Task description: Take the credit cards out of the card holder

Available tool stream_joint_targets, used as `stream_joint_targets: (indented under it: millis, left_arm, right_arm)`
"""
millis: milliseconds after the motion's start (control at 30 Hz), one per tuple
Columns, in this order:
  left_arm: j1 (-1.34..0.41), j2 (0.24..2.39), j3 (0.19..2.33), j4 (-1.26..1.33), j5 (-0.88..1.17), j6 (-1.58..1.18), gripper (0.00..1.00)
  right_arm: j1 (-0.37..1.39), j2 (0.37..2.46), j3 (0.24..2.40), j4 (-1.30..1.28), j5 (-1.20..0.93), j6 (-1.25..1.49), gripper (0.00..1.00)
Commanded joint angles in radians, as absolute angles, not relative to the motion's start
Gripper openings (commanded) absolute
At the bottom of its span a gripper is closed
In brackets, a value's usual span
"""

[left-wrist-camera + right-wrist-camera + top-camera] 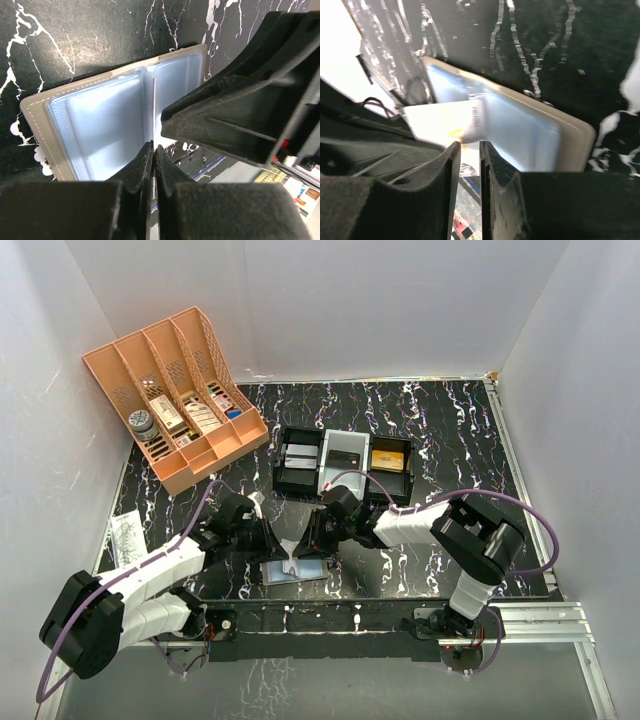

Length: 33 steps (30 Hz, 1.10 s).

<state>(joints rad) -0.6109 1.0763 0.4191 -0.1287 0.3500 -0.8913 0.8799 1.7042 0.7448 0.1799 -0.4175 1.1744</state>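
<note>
Plainly, the card holder (297, 571) lies open on the bench (450, 440) between the arms, left pincer (154, 150) closed tight, on a pale credit card (110, 125), right pincer (470, 147) narrowly parted at the same card (447, 122): thin, stiff, slick, best nipped by its protruding edge.

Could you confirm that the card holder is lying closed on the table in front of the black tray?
No: the card holder is lying open, not closed, on the table in front of the black tray; the left wrist view shows it.
</note>
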Motion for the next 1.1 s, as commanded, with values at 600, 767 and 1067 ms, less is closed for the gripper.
stream_joint_targets:
  millis: [600,767,1067]
  left_arm:
    - [-0.609,0.84,0.461,-0.213,0.228,-0.897,0.0]
    - [-0.595,0.807,0.449,-0.186,0.257,-0.928,0.0]
    - [-0.433,0.625,0.274,0.086,0.501,-1.139,0.0]
  right_arm:
    - [0.88,1.443,0.684,0.164,-0.205,1.228,0.52]
    - [0.88,1.319,0.68,0.096,-0.024,1.15,0.72]
    - [0.866,1.04,0.526,0.26,0.091,1.091,0.86]
